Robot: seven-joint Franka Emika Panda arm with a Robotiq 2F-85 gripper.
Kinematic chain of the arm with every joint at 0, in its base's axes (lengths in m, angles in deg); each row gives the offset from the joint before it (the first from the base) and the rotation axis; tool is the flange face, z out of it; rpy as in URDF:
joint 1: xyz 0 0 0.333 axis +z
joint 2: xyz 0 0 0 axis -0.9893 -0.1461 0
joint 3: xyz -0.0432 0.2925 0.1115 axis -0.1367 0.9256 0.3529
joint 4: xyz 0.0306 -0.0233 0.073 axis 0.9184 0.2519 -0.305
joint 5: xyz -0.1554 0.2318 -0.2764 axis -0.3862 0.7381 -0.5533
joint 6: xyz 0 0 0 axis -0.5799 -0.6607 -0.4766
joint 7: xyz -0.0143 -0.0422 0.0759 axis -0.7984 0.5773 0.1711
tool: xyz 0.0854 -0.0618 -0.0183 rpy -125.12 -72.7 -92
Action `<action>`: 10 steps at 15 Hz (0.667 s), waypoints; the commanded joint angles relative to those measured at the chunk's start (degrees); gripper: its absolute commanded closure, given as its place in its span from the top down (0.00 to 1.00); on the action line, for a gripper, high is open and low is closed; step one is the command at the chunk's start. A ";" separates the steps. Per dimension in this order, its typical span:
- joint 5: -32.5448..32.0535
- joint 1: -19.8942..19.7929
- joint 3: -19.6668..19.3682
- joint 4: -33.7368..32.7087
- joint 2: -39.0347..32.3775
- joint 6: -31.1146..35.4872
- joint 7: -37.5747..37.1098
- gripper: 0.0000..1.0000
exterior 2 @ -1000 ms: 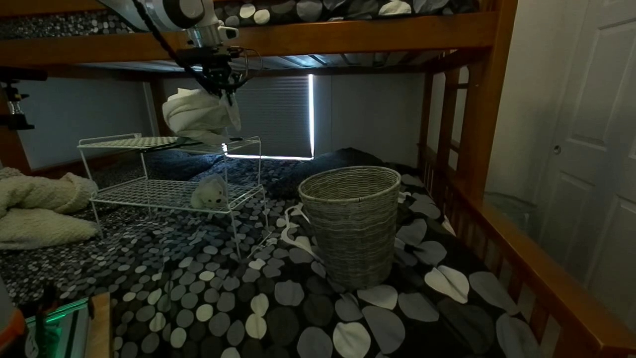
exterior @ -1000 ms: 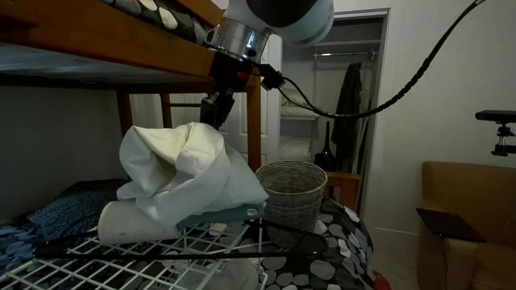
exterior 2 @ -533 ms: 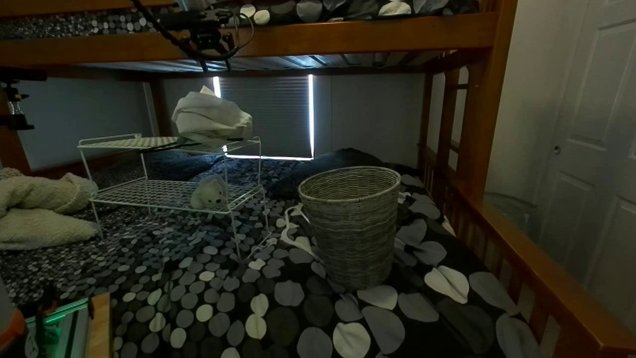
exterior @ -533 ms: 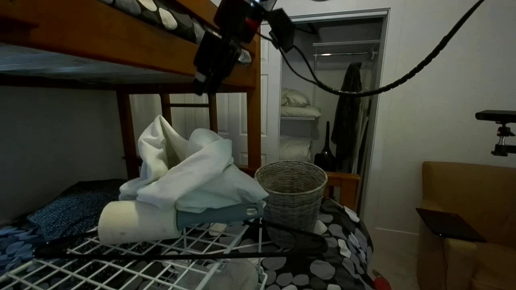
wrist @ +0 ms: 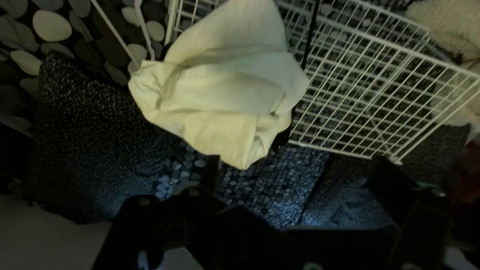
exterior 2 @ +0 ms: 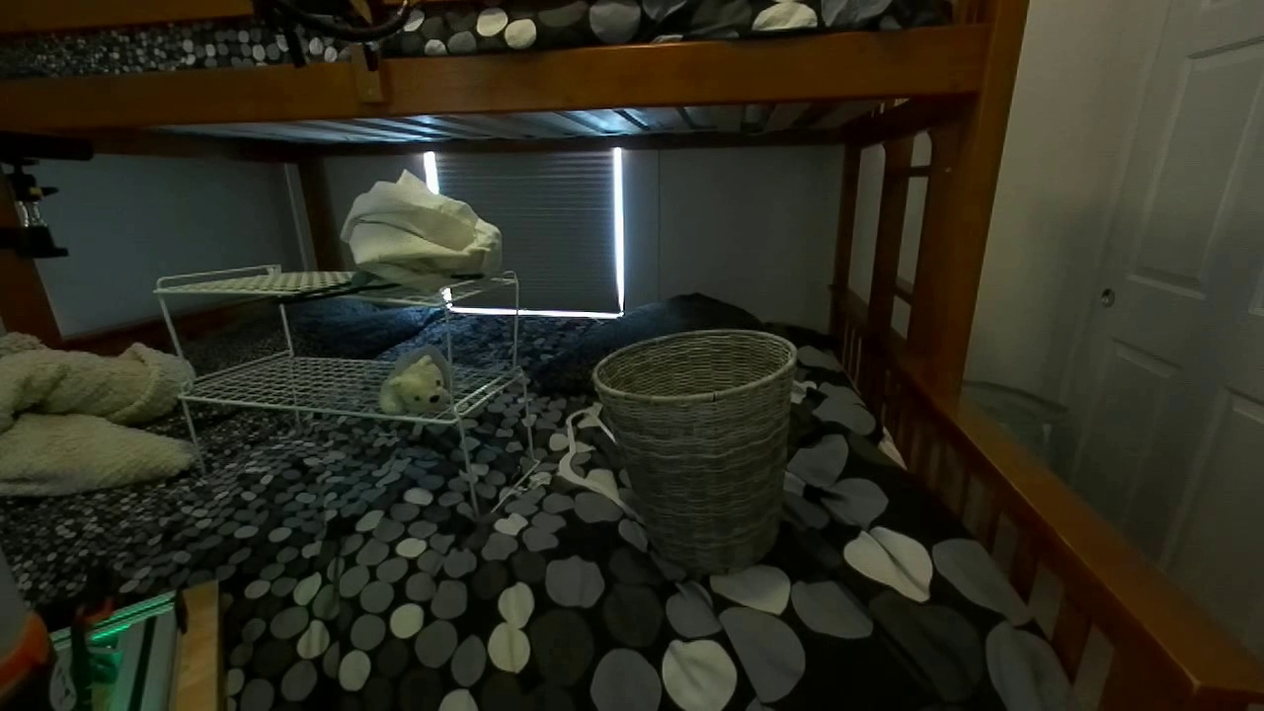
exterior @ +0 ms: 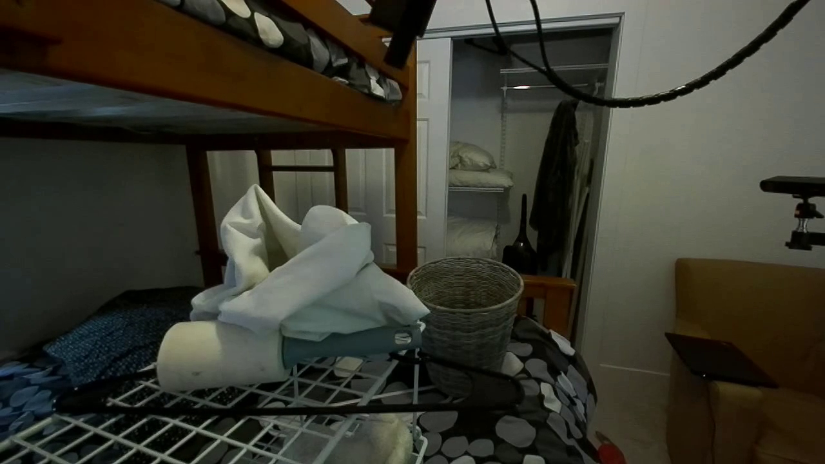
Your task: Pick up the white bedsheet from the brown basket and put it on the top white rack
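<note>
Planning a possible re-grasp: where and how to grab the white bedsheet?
I'd pinch the peaked fold of the white bedsheet, bringing the open gripper down from above, jaws across the fold. In an exterior view it rises above the rest of the bundle, so it should pinch readily. Lower down, the jaws might catch the teal item under the cloth.

A second ago I had the claw (wrist: 296,160) down at the white bedsheet (exterior: 322,277); now I've raised it clear, in front of the upper bunk (exterior 2: 691,79), cut off by the top edge in both exterior views. The bedsheet has fallen into another shape, one pointed fold standing up. My black cable (exterior: 638,101) hangs higher, and the stuffed bear (exterior 2: 420,387) looks brighter.
</note>
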 commanded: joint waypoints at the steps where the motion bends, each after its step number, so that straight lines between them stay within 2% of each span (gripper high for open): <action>1: 0.67 -0.80 -1.20 -2.26 2.26 -12.70 -2.55 1.00; 5: 1.36 -3.25 -3.51 3.32 8.66 -20.48 -7.60 1.00; 10: -3.74 -7.64 -5.25 18.92 17.41 -20.92 -10.69 1.00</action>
